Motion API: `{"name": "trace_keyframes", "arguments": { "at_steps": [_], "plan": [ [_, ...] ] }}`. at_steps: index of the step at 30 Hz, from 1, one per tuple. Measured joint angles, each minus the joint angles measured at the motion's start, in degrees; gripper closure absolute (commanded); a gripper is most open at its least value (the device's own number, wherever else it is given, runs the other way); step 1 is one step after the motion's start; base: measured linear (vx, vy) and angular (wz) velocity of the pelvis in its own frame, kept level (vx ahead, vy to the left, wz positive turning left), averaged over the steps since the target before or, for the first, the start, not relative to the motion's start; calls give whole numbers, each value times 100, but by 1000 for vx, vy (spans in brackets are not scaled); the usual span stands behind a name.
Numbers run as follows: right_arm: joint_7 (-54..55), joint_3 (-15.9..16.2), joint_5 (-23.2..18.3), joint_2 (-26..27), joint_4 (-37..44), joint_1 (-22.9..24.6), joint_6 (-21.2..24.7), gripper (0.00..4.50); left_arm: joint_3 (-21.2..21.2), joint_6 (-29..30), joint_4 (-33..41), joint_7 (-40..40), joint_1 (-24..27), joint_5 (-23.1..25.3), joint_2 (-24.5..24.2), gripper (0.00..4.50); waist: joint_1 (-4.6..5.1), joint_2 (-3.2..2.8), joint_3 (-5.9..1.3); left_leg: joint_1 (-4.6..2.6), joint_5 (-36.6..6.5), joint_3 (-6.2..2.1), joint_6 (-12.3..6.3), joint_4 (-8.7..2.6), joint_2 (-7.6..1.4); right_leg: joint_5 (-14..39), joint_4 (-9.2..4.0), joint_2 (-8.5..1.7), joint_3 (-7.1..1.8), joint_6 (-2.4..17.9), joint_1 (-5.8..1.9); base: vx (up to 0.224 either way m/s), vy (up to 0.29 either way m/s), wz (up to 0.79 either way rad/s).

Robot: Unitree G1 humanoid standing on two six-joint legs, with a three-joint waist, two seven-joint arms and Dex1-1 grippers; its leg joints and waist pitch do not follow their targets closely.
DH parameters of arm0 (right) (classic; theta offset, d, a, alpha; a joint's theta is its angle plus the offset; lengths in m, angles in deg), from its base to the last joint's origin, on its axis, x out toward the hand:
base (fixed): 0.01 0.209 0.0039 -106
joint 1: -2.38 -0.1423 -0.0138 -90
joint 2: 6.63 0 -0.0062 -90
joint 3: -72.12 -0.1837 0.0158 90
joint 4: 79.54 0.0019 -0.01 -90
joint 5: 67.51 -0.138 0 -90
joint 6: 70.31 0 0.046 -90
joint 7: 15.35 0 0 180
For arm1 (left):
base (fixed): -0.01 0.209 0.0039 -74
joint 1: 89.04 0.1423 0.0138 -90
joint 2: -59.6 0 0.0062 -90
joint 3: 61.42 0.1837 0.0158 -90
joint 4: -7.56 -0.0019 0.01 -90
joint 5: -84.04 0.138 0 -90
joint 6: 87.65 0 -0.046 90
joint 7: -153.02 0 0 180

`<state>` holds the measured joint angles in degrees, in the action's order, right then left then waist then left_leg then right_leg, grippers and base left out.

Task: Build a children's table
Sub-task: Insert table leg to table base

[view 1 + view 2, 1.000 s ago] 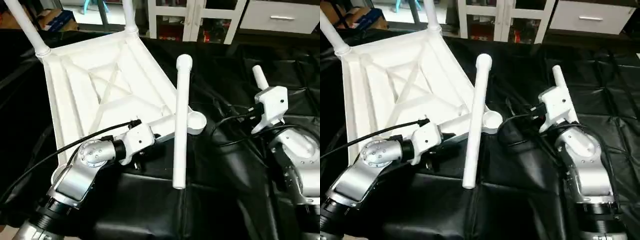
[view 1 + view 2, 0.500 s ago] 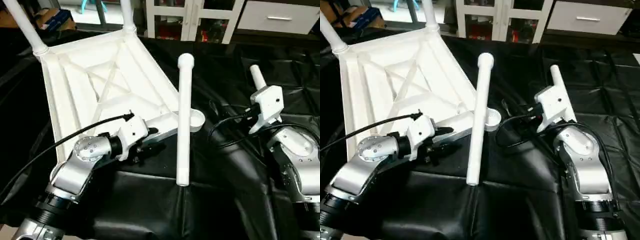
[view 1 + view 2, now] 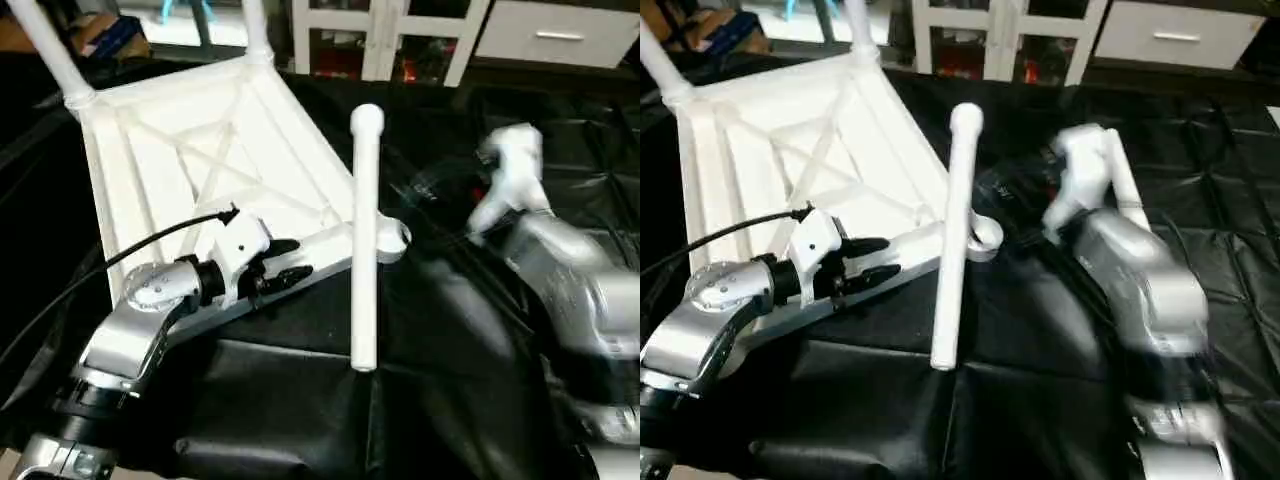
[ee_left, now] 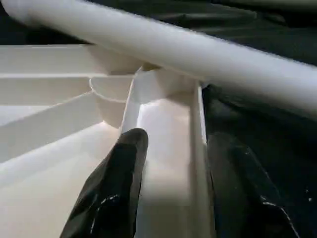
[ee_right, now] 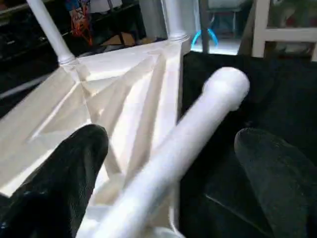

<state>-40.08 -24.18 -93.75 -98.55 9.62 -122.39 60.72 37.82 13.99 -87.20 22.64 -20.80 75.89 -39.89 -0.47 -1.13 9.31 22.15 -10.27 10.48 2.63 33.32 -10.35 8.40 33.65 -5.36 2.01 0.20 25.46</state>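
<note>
The right gripper [image 5: 168, 173] has swung left toward the loose leg [image 3: 364, 240], jaws wide, empty. The left gripper [image 4: 173, 183], half open, straddles the near rim of the inverted tabletop [image 3: 200, 170].

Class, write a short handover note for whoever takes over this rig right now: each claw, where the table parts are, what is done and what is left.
Left claw: open, its fingers either side of the tabletop's near rim, not clamped.
Right claw: wide open, a loose leg between its fingers, not gripped.
Parts: tabletop upside down on the black cloth; loose leg lying across the near corner socket.
Done: two legs stand in the far sockets.
Left: grip the loose leg and seat it; any further leg after that.
</note>
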Motion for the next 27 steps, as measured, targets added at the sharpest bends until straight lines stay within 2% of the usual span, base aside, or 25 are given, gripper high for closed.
{"name": "trace_keyframes", "arguments": {
  "at_steps": [3, 6, 7, 8, 9, 12, 14, 16, 18, 21, 24, 27],
  "plan": [
    [387, -24, -11, 218, -669, -805, 693, 0, 40, 57, 7, 13, -9, 14, 0, 229, 10, 14, 0, 4, 6, 6, 13, 26, -1, 1, 43, -1, -13, 1, 17, 0, 0, 0],
    [572, 10, 44, 317, -1195, -1239, 1074, 0, 86, 93, 31, 5, 12, 43, 40, 229, 2, 56, 5, 10, 20, 9, 37, 26, -8, -2, 58, 1, -11, 4, 28, 0, 0, 0],
    [598, 137, 183, 313, -1432, -1391, 1136, 0, 91, 104, 54, -3, 30, 56, 40, 229, 4, 72, 8, 10, 23, 13, 42, 28, -9, -2, 64, 1, -12, 5, 30, 0, 0, 0],
    [651, 394, 444, 294, -1754, -1596, 1144, 0, 101, 119, 84, -19, 48, 62, 43, 229, 8, 84, 11, 10, 25, 14, 46, 29, -9, -2, 70, 1, -14, 5, 33, 0, 0, 0],
    [676, 596, 663, 295, -2085, -1754, 1143, 0, 146, 146, 154, -41, 55, 63, 64, 229, 11, 118, 18, 9, 23, 25, 62, 26, -10, -2, 74, 1, -14, 5, 36, 0, 0, 0],
    [626, 870, 873, 343, -2720, -1955, 1133, 0, 234, 216, 269, -67, 109, 68, 116, 229, -2, 187, 29, 13, 25, 63, 71, 27, -39, -2, 75, 6, -5, 5, 40, 0, 0, 0],
    [567, 936, 915, 370, -3082, -2124, 1165, 0, 248, 246, 303, -114, 130, 80, 119, 229, 7, 216, 35, 14, 28, 86, 68, 27, -49, -2, 76, 6, -7, 5, 45, 0, 0, 0],
    [533, 1018, 1008, 378, -3548, -2348, 1227, 0, 248, 292, 376, -160, 147, 102, 123, 229, 10, 273, 37, 12, 33, 91, 59, 27, -56, -2, 77, 8, -6, 5, 46, 0, 0, 0],
    [527, 1017, 1071, 408, -3857, -2436, 1232, 0, 246, 315, 405, -184, 178, 108, 125, 229, 9, 322, 40, 14, 33, 95, 60, 27, -61, -2, 76, 10, -3, 5, 46, 0, 0, 0],
    [396, 904, 1084, 489, -4480, -2622, 1224, 0, 250, 343, 519, -227, 293, 111, 126, 229, 12, 355, 46, 14, 32, 99, 59, 28, -61, -2, 76, 9, -7, 5, 47, 0, 0, 0],
    [307, 830, 1086, 484, -4866, -2783, 1162, 0, 250, 366, 578, -248, 315, 111, 121, 229, 11, 366, 47, 13, 33, 100, 60, 32, -63, -2, 82, 9, -6, 5, 47, 0, 0, 0],
    [297, 666, 1063, 432, -5258, -2933, 1071, 39, 249, 418, 628, -260, 315, 110, 118, 228, 7, 367, 47, 12, 34, 100, 62, 36, -64, -2, 87, 9, -6, 5, 47, 0, 0, 0]
  ]
}}
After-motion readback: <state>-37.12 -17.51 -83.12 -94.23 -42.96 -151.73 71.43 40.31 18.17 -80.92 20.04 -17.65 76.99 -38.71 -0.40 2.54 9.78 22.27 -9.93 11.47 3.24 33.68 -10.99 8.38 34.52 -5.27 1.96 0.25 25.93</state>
